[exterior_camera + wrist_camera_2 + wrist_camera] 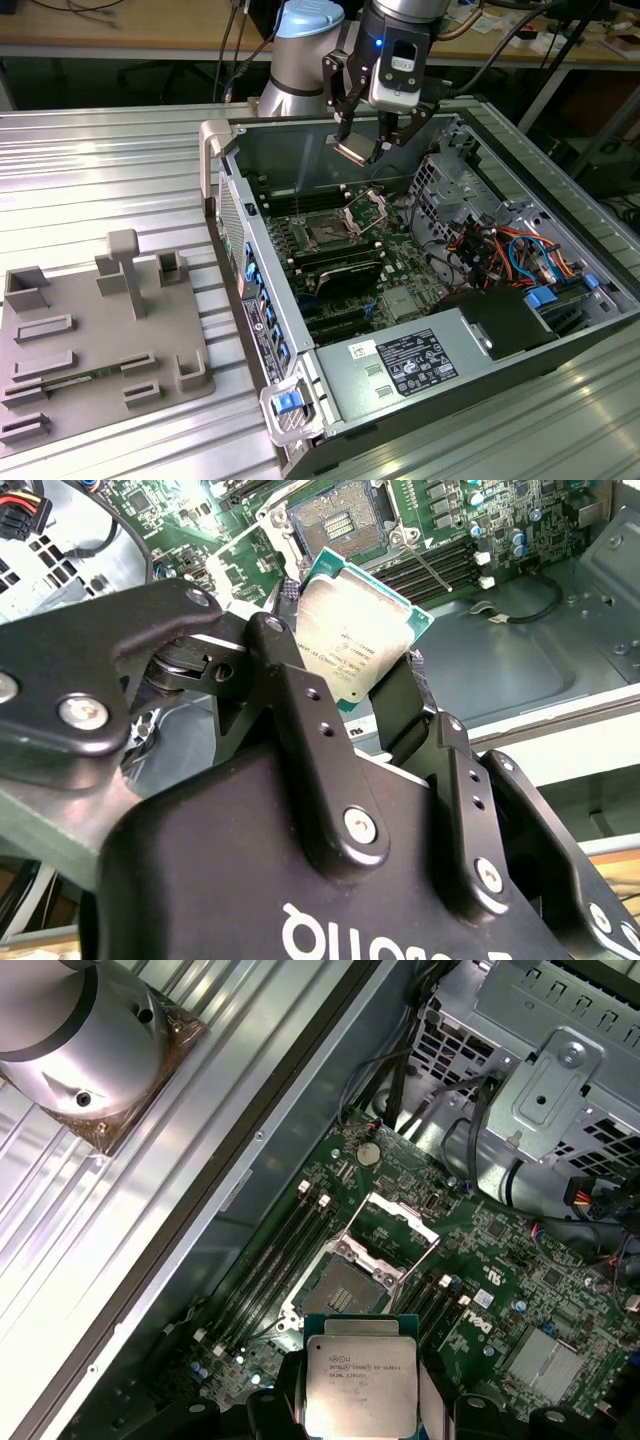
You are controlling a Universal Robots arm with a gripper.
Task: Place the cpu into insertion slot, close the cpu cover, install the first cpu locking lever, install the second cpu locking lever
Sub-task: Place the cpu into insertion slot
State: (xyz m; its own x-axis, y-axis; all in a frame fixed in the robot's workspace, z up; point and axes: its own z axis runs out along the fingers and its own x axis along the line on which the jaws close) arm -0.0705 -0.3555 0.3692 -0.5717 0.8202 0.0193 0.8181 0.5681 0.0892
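Cpu [352,152], clamped by two opposite edges in the gripper [362,148] and held in the air over the open computer case [240,200], well apart from the insertion slot [328,228] (bare, with the cpu cover [367,208] raised on its hinge). Likely hazard: coming down skewed or turned the wrong way and bending the slot's contacts, or clipping the raised cover on the way. Close around the slot: memory slots [265,1275] along both sides, drive cage [450,175] and loose cables [500,250] towards the exterior view's right.
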